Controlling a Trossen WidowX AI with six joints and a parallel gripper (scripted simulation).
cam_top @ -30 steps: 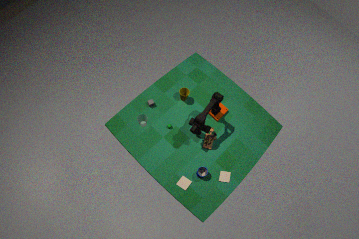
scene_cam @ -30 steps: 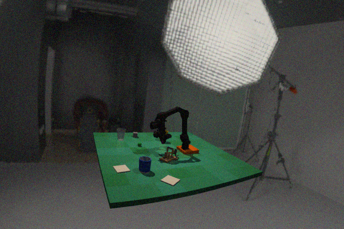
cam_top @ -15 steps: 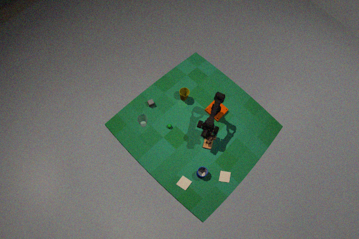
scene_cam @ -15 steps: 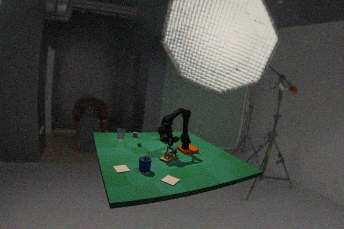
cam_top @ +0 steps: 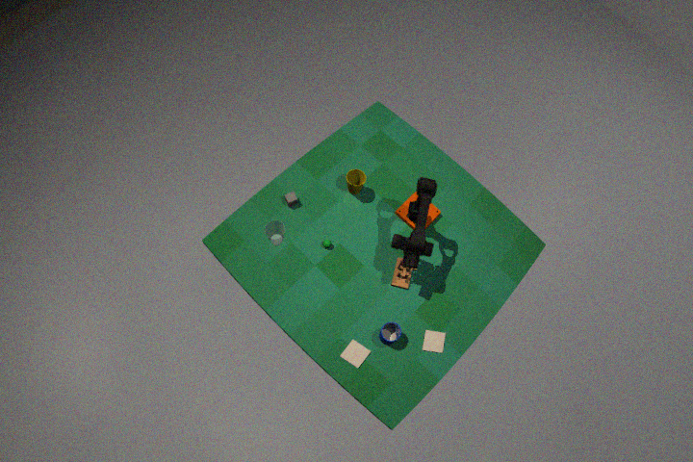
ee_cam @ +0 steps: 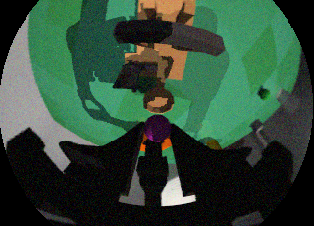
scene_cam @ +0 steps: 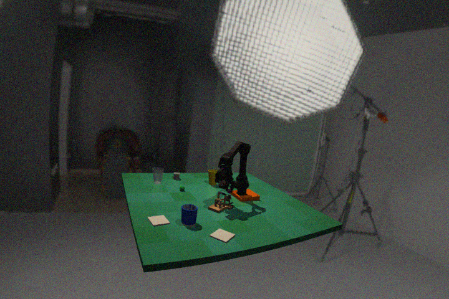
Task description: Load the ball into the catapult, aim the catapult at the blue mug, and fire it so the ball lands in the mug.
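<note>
Grips the purple ball [ee_cam: 157,129] [scene_cam: 229,190] between the jaws [scene_cam: 229,189] [cam_top: 410,262], clenched at the tips, above the counter [cam_top: 303,304] [scene_cam: 183,243] [ee_cam: 44,79]. In the wrist view, shows the ball just beside the round cup [ee_cam: 158,110] of the catapult [cam_top: 401,278] [scene_cam: 217,207] [ee_cam: 178,64], apparently not yet loaded; height over the cup, cannot tell. Suggests loading in hand: probably calls for a short shift toward the cup, then lowering and release. In the top view, places the long axis of the catapult roughly toward the blue mug [cam_top: 390,333] [scene_cam: 189,215], well apart on the side away from the arm's base; may need slight correction after loading. Leaves the catapult well inside the counter's edges, with room at both sides for turning. Risks a knock against the dark crossbar [ee_cam: 167,31] or a roll off the cup's rim.
</note>
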